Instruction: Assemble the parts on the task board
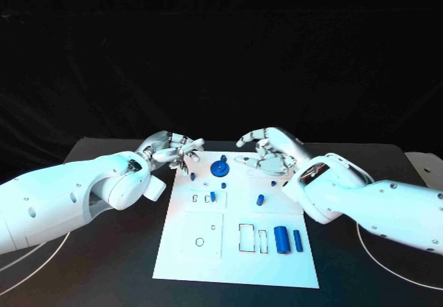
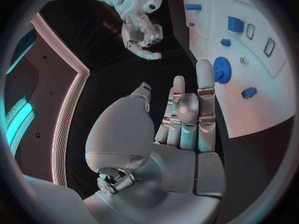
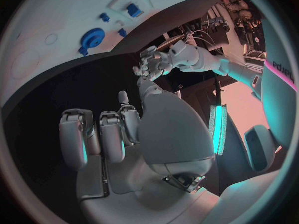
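Where the task board (image 1: 189, 256) lies nearest the robot on the black table (image 1: 111, 268), 2 blue cylinders (image 1: 281, 240) stand side by side beside an outlined rectangular slot at its right. Farther up, small blue pieces (image 1: 261, 199) sit near the board's middle, and a round blue gear (image 1: 219, 169) sits near the far end. Beyond the board's far left corner, the left hand (image 1: 173, 151) hovers with fingers loosely curled and apart, grasping nothing. At the far right corner, the right hand (image 1: 267, 148) arches over the board's edge, fingers bent and spread, also holding nothing.
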Robot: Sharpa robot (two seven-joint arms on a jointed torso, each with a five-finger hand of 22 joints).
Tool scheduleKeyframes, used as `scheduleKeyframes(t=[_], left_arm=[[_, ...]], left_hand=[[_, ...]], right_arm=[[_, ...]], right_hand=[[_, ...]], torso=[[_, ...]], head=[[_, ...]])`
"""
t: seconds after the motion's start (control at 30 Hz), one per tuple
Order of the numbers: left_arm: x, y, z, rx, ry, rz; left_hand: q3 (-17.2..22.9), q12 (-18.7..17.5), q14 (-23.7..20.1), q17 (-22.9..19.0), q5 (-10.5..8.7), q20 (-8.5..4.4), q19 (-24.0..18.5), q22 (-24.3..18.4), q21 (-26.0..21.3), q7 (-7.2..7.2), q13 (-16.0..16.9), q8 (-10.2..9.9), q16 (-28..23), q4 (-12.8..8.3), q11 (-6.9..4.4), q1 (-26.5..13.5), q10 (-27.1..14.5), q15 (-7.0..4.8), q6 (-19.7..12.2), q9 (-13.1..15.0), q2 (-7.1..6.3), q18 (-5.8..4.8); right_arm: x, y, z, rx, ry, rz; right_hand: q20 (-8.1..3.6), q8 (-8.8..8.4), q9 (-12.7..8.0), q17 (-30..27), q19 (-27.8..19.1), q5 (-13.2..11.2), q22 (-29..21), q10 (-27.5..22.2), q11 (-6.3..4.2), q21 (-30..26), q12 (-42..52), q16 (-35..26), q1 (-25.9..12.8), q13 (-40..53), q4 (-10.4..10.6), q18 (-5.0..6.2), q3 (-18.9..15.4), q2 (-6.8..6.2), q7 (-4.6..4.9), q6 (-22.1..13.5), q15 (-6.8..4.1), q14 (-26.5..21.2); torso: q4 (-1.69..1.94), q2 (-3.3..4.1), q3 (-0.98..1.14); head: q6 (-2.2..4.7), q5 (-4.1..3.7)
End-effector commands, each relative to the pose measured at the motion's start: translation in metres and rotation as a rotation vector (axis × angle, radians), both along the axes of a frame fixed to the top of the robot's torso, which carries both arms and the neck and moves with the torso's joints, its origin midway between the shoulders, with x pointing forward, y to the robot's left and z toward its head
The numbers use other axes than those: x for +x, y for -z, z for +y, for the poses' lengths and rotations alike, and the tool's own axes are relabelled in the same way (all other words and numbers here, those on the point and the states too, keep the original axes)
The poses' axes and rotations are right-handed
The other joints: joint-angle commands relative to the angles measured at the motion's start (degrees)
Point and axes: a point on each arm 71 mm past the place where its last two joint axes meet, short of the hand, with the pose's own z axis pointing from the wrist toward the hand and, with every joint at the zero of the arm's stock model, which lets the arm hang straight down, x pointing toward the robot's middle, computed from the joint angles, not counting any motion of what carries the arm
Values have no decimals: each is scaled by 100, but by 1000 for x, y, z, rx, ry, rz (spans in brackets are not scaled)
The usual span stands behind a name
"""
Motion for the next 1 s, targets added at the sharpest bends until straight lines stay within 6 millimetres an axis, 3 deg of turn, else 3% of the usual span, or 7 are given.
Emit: scheduleKeyframes(t=[0.03,0.07,0.2,0.33,0.47,0.63,1.0], left_arm=[[-3,11,-8,383,154,99],[-2,12,-9,444,169,112],[3,12,-16,618,189,155],[8,15,-26,741,204,190],[11,18,-36,824,226,207],[14,20,-47,884,246,211],[18,24,-69,953,297,218]], left_hand=[[-135,804,274,1216,0,-81,110,1609,1351,-92,688,203,1008,20,-99,-78,-99,-57,-12,218,125,-223],[-287,1515,342,1495,-6,-98,34,2135,1842,-113,1301,427,1219,5,-139,-114,-331,-70,-3,441,156,-267],[-690,2436,453,1805,-28,-103,32,2822,2426,-183,2103,777,1420,26,-165,-265,-827,-107,-227,814,368,-329],[-841,2529,430,1748,-16,-112,17,2733,2392,-161,2191,841,1366,38,-151,-338,-923,-108,-289,884,441,-303],[-1044,2710,487,1903,-18,-133,263,3235,2689,-182,2340,955,1473,35,-170,-386,-937,-128,-319,985,562,-389],[-1230,3215,558,2102,-19,-159,417,3614,2917,-218,2856,1090,1623,35,-201,-389,-722,-155,-313,1094,683,-452],[-1505,3575,594,2223,-12,-181,489,3894,3089,-259,3209,1309,1713,32,-236,-376,-659,-179,-319,1301,862,-496]], right_arm=[[7,-7,-25,156,22,132],[10,-9,-33,164,41,139],[16,-14,-60,178,102,154],[20,-15,-77,181,144,165],[22,-14,-84,178,160,176],[22,-13,-88,173,170,185],[23,-10,-91,160,181,198]], right_hand=[[-15,50,12,973,265,55,1056,-11,-28,-13,-17,-25,36,404,-3,27,46,15,-9,58,-36,472],[-21,70,13,970,268,102,1059,-8,-36,-11,-15,-27,38,404,-3,26,55,13,-15,71,-43,472],[-31,90,11,961,260,191,1048,-13,-42,-27,-24,-31,41,394,-2,29,71,6,-21,74,-51,470],[-34,96,9,949,253,222,1039,-18,-44,-38,-30,-35,40,388,-2,32,75,-2,-22,70,-53,467],[-34,96,9,948,252,224,1037,-21,-44,-41,-33,-36,39,385,-2,33,75,-4,-23,69,-54,467],[-35,97,8,941,249,232,1033,-19,-44,-46,-32,-38,39,386,-2,34,76,-8,-22,66,-54,465],[-41,107,0,913,228,320,1005,-33,-46,-83,-51,-50,43,366,-2,44,95,-22,-22,46,-58,458]], torso=[[-13,-133,3],[-12,-162,3],[-5,-248,9],[5,-294,21],[5,-322,27],[2,-339,36],[0,-326,48]], head=[[-34,20],[-46,27],[-108,59],[-137,70],[-164,59],[-192,63],[-232,82]])
